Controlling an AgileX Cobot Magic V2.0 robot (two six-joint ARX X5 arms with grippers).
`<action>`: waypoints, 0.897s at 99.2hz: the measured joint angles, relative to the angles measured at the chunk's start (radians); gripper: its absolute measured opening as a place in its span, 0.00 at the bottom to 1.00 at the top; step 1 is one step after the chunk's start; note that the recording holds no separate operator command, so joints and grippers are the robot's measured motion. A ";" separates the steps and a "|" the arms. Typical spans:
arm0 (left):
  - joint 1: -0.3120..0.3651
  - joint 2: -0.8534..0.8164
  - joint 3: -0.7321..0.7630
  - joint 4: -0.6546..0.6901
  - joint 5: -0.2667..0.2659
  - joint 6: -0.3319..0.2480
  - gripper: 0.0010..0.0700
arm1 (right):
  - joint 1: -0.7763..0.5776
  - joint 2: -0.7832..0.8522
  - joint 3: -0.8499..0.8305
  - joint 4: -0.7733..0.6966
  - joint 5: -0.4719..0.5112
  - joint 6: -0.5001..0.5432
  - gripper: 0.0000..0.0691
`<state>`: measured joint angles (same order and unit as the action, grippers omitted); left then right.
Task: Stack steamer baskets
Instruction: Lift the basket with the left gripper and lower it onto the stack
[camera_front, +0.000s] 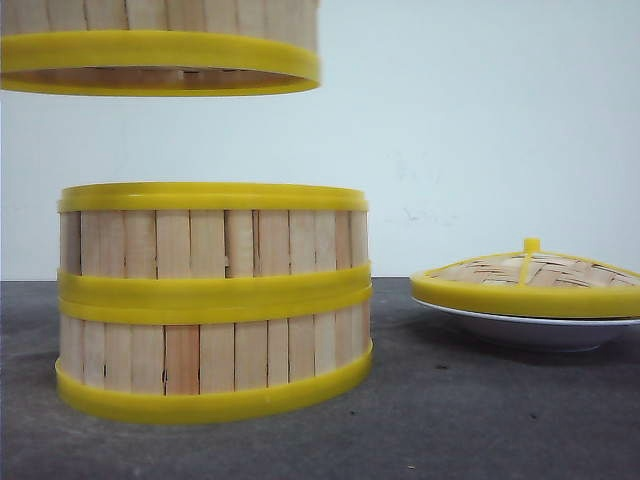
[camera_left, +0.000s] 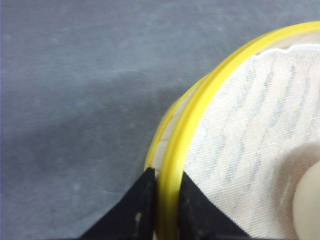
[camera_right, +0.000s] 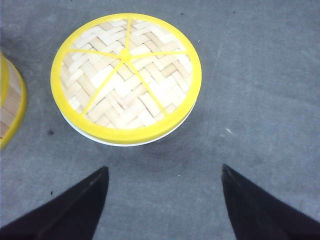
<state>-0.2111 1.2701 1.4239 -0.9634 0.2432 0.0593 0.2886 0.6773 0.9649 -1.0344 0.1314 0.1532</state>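
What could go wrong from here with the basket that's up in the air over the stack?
The left gripper pinches only the thin rim of the raised basket, so it may tilt or slip. That basket hangs offset to the left of the two-basket stack, so lowering now could catch a rim and shove the stack.

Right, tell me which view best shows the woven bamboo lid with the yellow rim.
The right wrist view: the woven bamboo lid with the yellow rim shows whole from above, resting on a white plate. The front view shows it side-on. The left wrist view misses it.
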 joint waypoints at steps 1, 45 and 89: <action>-0.004 0.000 -0.004 0.003 0.000 0.000 0.03 | 0.000 0.000 0.000 0.000 0.000 0.000 0.64; -0.069 0.026 -0.141 0.171 -0.035 -0.033 0.03 | 0.000 0.000 0.000 0.000 0.000 0.000 0.64; -0.069 0.158 -0.141 0.243 -0.050 -0.047 0.03 | 0.000 0.000 0.000 0.000 0.000 0.000 0.64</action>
<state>-0.2798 1.4281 1.2827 -0.7200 0.1936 0.0120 0.2886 0.6777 0.9649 -1.0344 0.1314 0.1532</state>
